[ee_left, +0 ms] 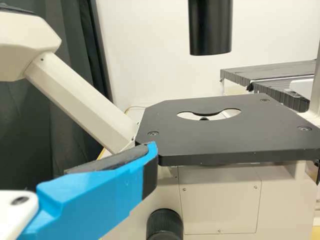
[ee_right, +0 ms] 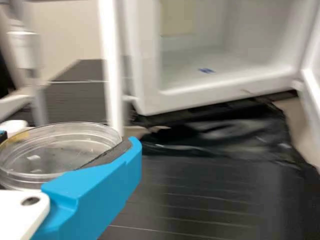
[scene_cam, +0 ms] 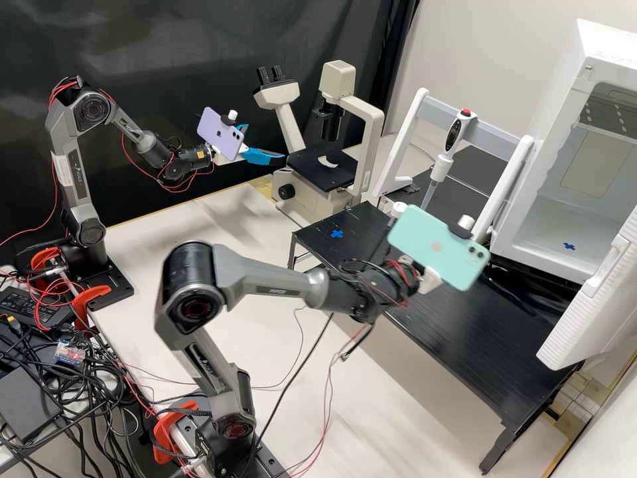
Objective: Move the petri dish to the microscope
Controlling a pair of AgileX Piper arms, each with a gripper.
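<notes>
In the high view my left gripper (scene_cam: 264, 142) stands open beside the microscope (scene_cam: 306, 167), left of its black stage. The left wrist view shows one blue finger of my left gripper (ee_left: 150, 148) near a corner of the stage (ee_left: 220, 137), which has a round opening. My right gripper (scene_cam: 430, 281) is over the black rack, largely behind the green phone in the high view. The clear, round petri dish (ee_right: 60, 150) is held by my right gripper (ee_right: 67, 145); one finger lies along its near side, and the other is mostly hidden.
The black rack (scene_cam: 464, 345) spans the right side. Behind it stand a pipette (scene_cam: 438, 166) in a white frame and the open white chamber (scene_cam: 564, 212). Eyepieces (scene_cam: 275, 89) rise behind my left gripper. Loose cables hang below the right arm over the pale bench (scene_cam: 219, 219).
</notes>
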